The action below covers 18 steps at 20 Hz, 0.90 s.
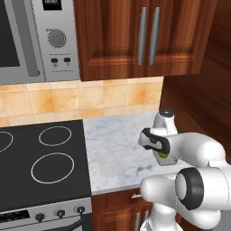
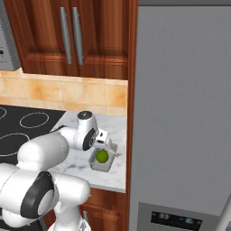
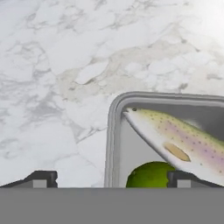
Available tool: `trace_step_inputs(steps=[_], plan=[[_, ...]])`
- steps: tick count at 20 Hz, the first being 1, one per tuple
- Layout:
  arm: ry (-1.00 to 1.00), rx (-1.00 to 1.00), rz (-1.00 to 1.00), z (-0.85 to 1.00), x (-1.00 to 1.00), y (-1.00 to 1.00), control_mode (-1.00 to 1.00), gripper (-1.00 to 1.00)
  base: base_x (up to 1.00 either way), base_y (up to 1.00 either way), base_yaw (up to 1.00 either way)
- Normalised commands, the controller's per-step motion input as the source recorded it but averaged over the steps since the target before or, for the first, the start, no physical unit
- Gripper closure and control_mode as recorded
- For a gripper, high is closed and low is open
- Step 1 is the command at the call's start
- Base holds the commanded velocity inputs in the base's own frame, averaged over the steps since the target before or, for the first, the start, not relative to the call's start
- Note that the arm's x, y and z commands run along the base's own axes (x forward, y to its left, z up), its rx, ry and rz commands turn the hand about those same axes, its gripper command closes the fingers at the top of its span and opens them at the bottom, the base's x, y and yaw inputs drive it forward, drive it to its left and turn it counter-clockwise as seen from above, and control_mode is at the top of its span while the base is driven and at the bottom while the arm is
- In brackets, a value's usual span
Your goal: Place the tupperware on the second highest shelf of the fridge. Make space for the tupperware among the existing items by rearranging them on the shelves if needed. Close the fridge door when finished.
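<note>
Standing at right in right base view: tall grey fridge (image 2: 180, 113), doors shut, dispenser panel cut off at bottom edge. Left base view adds black stovetop (image 1: 43, 162) and microwave (image 1: 36, 40). Marble counter (image 1: 117, 144) carries grey tupperware (image 2: 101, 161); hand view reveals speckled fish (image 3: 175, 144) over green fruit (image 3: 151, 175). Gripper (image 3: 109, 179) above container's 9 o'clock rim, fingers spread wide, holding nothing.

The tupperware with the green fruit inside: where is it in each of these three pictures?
Left base view: tupperware right of centre, mostly behind the arm.
Right base view: lower centre, beside the fridge.
Hand view: bottom right, fish inside.
Shared landmark: the marble counter beneath it.
</note>
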Motion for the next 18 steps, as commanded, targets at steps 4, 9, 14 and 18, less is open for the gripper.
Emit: trace_step_inputs(steps=[4,9,14,18], plan=[[0.00,-0.04,0.01,-0.09,0.17,0.00,-1.00,-1.00,0.00,0.00,0.00],[-0.07,-0.05,0.06,-0.08,0.00,0.08,-1.00,-1.00,0.00,0.00,0.00],[-0.16,-0.01,0.08,-0.17,-0.04,0.15,-1.00,-1.00,0.00,0.00,0.00],[-0.04,-0.03,0.06,-0.41,-0.01,0.07,-1.00,-1.00,0.00,0.00,0.00]])
